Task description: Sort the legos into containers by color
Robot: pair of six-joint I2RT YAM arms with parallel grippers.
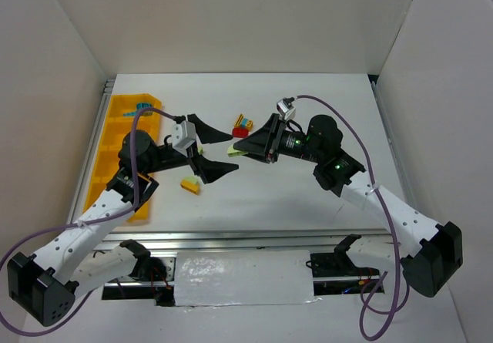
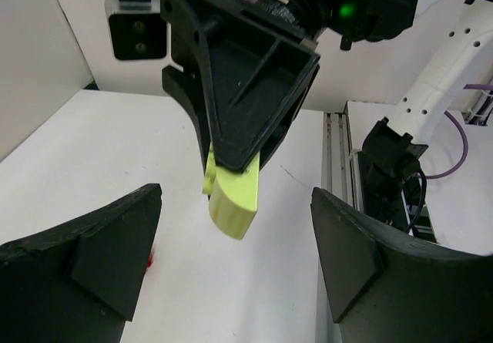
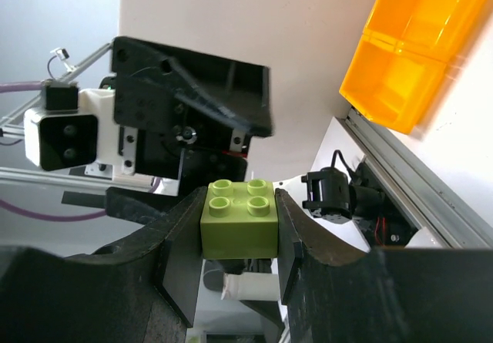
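My right gripper (image 3: 239,221) is shut on a pale green lego (image 3: 239,218) and holds it above the table (image 1: 308,204), studs facing its camera. In the top view the right gripper (image 1: 245,149) meets my left gripper (image 1: 229,151) mid-table, with the green lego (image 1: 234,151) between them. My left gripper (image 2: 235,266) is open and empty, its fingers (image 2: 92,250) on either side of and just short of the green lego (image 2: 235,200). A yellow lego (image 1: 189,185) lies below the left gripper. A red lego (image 1: 240,132) and a multicoloured clump (image 1: 243,120) lie behind. A teal lego (image 1: 142,108) is at the far end of the yellow-orange bin tray (image 1: 112,154).
The tray runs along the table's left edge, beside my left arm; it also shows in the right wrist view (image 3: 416,50). White walls enclose the table on the left, back and right. A metal rail (image 1: 231,239) runs along the near edge.
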